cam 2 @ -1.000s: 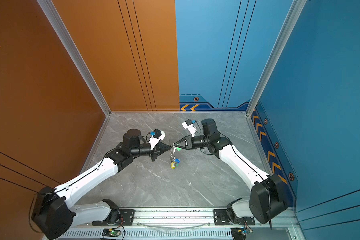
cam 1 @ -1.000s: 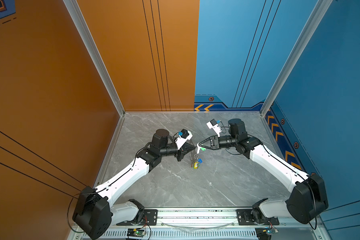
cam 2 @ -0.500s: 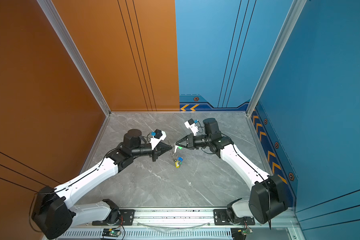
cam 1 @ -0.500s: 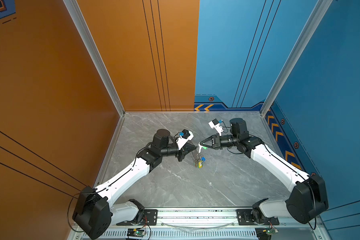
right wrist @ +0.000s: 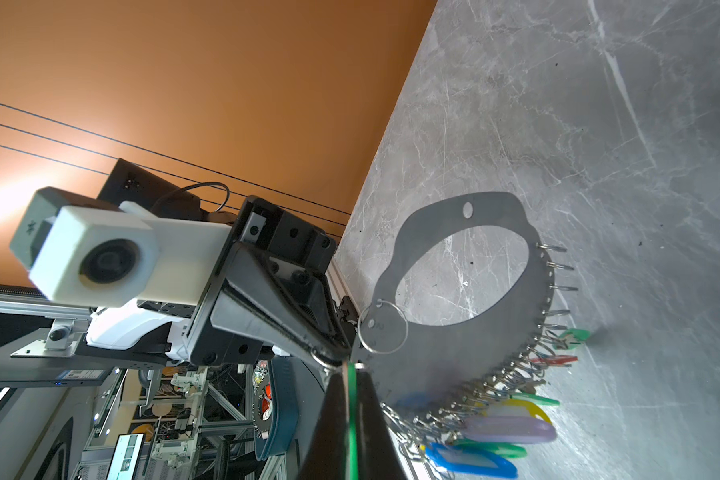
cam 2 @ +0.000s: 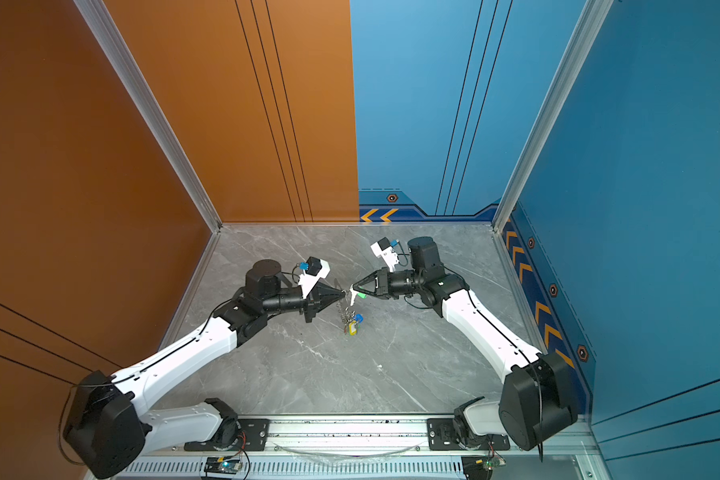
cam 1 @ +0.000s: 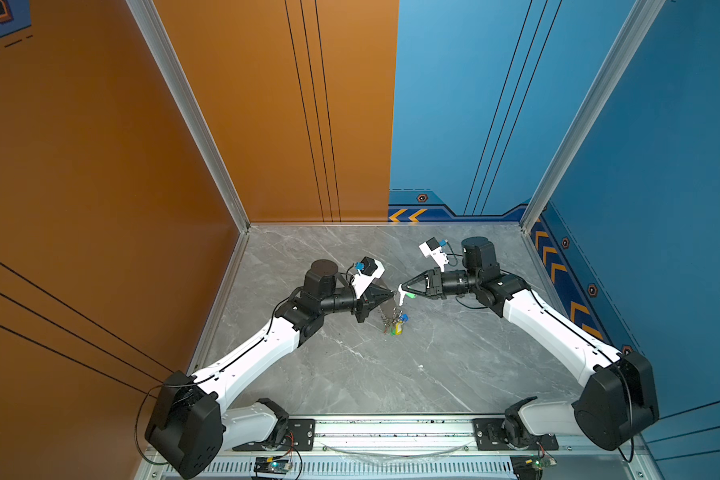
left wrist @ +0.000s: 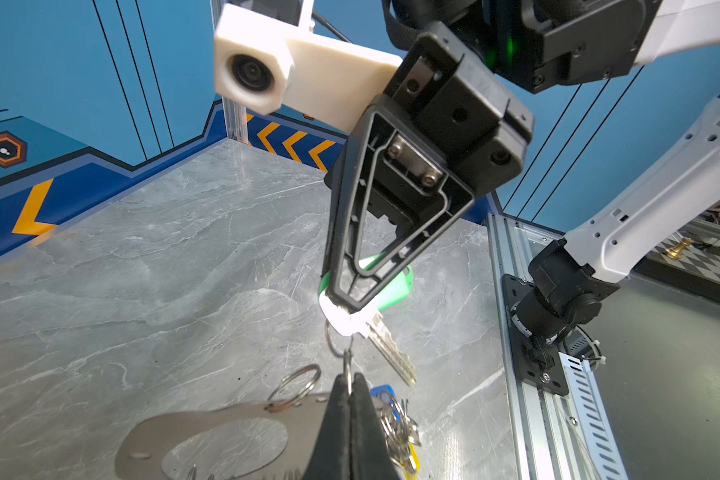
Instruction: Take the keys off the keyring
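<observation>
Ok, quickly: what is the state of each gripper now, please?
Left gripper: shut on a small ring at the keyring edge.
Right gripper: shut on the green-tagged key.

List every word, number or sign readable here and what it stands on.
No word or number reads clearly.
keyring: faint stamped marks beside its edge holes, too blurred to read.
right arm's base plate: a line of small print, too small to read.
blue wall strip: orange chevron arrows and a hexagon emblem, no lettering.
</observation>
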`<state>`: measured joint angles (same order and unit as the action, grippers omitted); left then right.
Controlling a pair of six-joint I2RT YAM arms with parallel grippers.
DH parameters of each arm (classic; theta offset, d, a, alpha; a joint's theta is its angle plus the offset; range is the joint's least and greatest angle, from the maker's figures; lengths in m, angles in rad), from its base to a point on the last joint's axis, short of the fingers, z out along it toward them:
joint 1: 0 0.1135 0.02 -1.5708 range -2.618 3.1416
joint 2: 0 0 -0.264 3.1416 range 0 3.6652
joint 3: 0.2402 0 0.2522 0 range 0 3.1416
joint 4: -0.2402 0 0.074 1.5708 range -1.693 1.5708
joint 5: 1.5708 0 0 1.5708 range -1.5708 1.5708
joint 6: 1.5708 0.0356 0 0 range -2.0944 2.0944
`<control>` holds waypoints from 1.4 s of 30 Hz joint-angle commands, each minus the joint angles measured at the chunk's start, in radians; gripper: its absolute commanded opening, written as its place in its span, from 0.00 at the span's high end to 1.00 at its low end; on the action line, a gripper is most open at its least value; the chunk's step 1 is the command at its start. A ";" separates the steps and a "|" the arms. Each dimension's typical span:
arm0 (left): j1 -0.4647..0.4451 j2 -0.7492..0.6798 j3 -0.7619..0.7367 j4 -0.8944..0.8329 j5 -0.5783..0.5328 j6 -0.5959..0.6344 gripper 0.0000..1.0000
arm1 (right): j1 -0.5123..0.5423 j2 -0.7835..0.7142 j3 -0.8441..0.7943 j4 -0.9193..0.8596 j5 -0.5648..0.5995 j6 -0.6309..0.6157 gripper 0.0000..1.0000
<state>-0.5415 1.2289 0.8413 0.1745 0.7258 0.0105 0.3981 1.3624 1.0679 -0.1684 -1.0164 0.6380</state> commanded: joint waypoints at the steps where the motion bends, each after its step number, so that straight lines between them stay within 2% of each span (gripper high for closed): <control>1: 0.016 -0.039 -0.025 0.072 0.127 -0.078 1.00 | -0.059 -0.033 -0.023 0.089 0.141 0.016 1.00; 10: 0.059 -0.047 -0.050 0.244 0.163 -0.229 1.00 | -0.046 -0.060 -0.083 0.168 0.136 0.052 1.00; 20: 0.084 -0.049 -0.043 0.318 0.140 -0.354 1.00 | -0.013 -0.110 -0.100 0.169 0.149 0.058 1.00; 30: 0.097 -0.034 -0.044 0.382 0.022 -0.455 1.00 | 0.099 -0.138 -0.082 0.079 0.199 -0.026 1.00; 37: 0.128 -0.008 -0.057 0.476 0.005 -0.545 1.00 | 0.161 -0.142 -0.078 0.042 0.223 -0.061 1.00; 42: 0.145 -0.004 -0.065 0.499 -0.007 -0.565 1.00 | 0.187 -0.134 -0.080 0.018 0.229 -0.083 1.00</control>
<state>-0.4435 1.2270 0.7677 0.5266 0.8062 -0.5201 0.5621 1.2407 0.9871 -0.0273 -0.7609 0.5945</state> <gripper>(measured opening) 0.043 0.057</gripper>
